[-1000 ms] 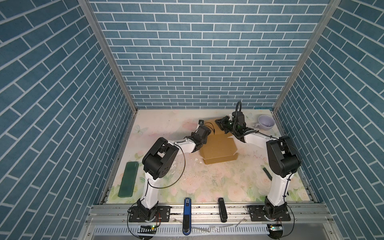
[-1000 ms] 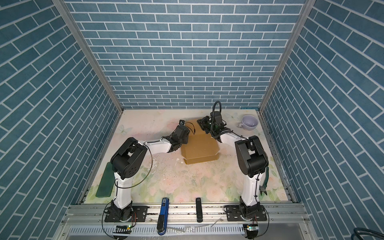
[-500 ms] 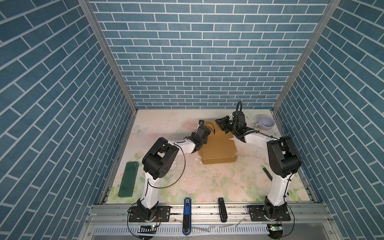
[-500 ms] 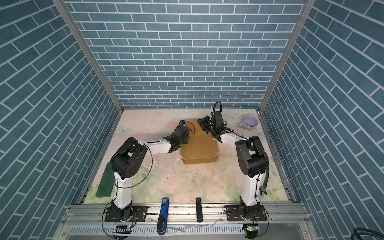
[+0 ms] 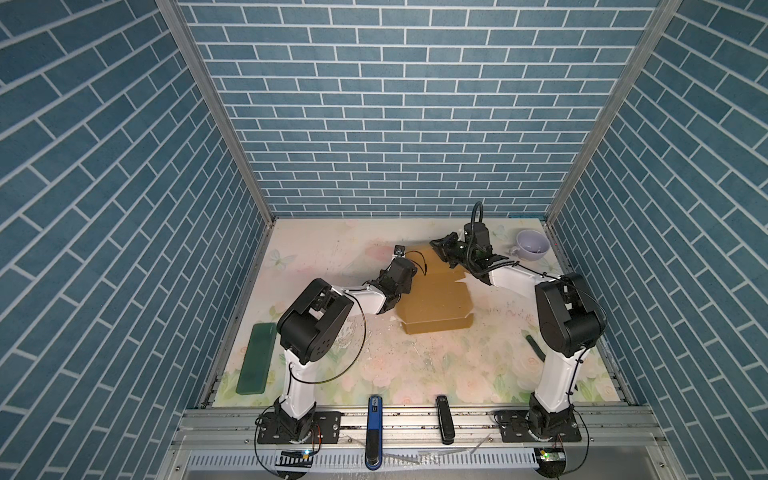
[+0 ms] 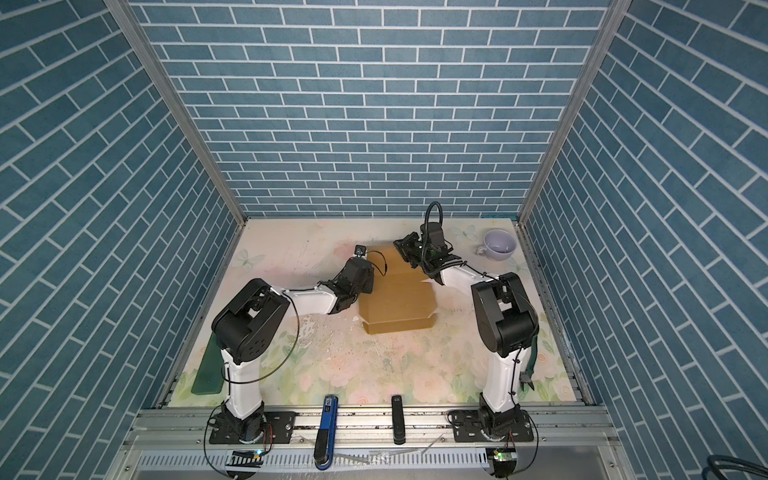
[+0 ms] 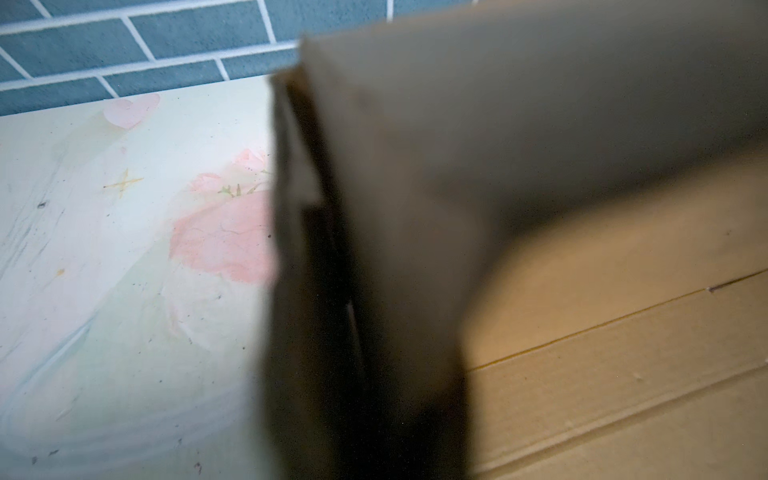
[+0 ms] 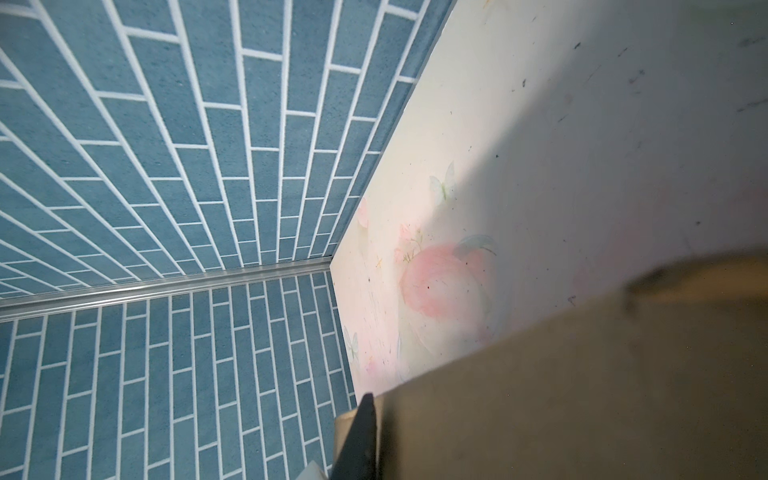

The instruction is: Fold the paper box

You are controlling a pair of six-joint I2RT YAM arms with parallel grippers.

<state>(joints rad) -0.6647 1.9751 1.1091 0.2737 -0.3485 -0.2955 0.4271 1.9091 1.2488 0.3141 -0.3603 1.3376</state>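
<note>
Box [image 5: 436, 297] on table [image 5: 332, 361], centre-back, near wall folded up, far panel raised. Left gripper [image 5: 410, 277] closed at its left edge; pinching the flap or not, can't tell. Right gripper [image 5: 441, 251] at far-right flap, jaw gap unreadable. Cup [image 5: 532, 246] back right, well apart.

Light falls evenly from above in both top views: the counter [image 5: 415, 365] is bright, shadows soft and short. The walls [image 5: 395, 124] splay outward toward the edges. My left wrist view is dim; the box [image 7: 415, 187] sits so near that it blurs, its shaded side nearly black. My right wrist view keeps the walls sharp, the box [image 8: 582, 395] soft, a broad shadow dimming the counter.
</note>
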